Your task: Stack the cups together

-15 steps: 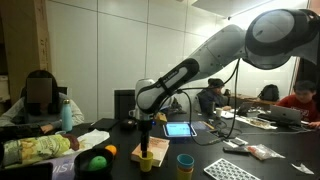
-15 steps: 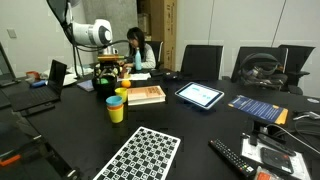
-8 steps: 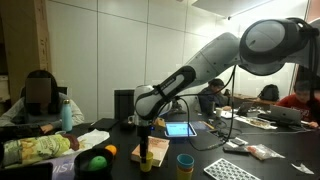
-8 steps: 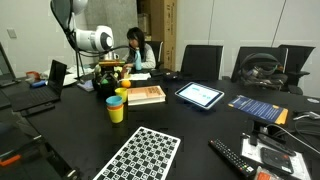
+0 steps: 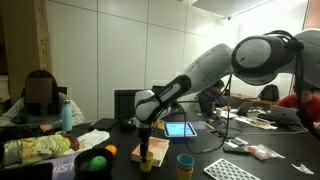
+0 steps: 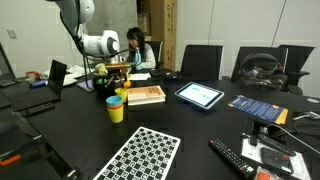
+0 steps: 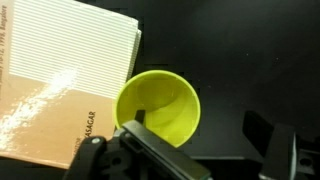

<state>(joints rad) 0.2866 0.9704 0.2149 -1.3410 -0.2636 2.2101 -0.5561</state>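
Observation:
In the wrist view a yellow cup [image 7: 160, 105] stands open side up on the black table, next to a tan book [image 7: 60, 70]. My gripper [image 7: 200, 155] hangs right over it, open. One finger is at the cup's near rim and the other is well off to the side, touching nothing. In an exterior view the gripper [image 5: 146, 140] is low over a yellow cup shape [image 5: 146, 160] by the book. A light blue cup sits in a yellowish one [image 5: 185, 163], also seen in an exterior view [image 6: 116, 108]. I see no red cup.
A green ball [image 5: 97, 162] lies in a black bowl and an orange ball [image 5: 110, 150] beside the bowl. A teal bottle [image 5: 67, 112] stands behind. A tablet [image 6: 199, 95], a checkerboard sheet [image 6: 140, 155] and remotes lie on the table. People sit at the far side.
The arm's elbow has swung lower and the gripper has sunk slightly toward the cup. The cups have not moved.

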